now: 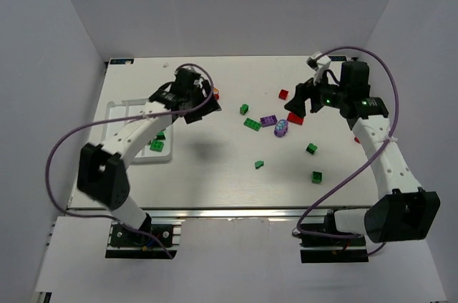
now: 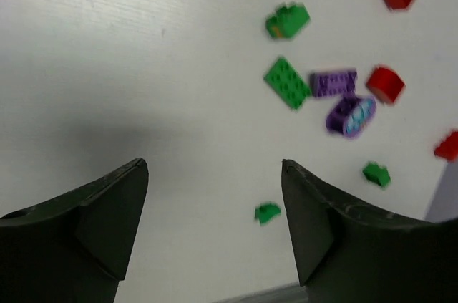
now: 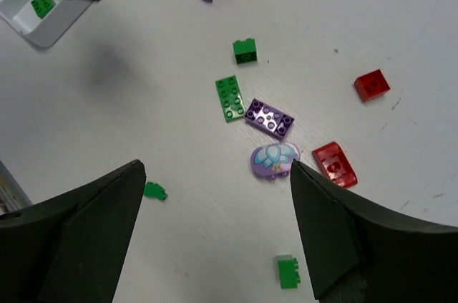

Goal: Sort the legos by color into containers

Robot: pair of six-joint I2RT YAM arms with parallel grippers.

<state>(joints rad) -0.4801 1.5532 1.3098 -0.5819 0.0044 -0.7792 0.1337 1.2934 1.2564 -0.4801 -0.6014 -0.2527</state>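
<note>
Both arms are hovering above the scattered legos [image 1: 252, 124].
The left fingers [image 2: 107, 206] and right fingers [image 3: 93, 210] are standing wide apart, gripping nothing, over the worktop [image 1: 215, 174].

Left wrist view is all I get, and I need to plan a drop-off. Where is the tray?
Observer: The tray lies on the left side of the table, outside your frame.
Operator: Anything in it already?
Observer: Yes, at least two green bricks sit near its right edge.
Operator: Is the other arm carrying something?
Observer: No, the right gripper is open and holds nothing.
</note>
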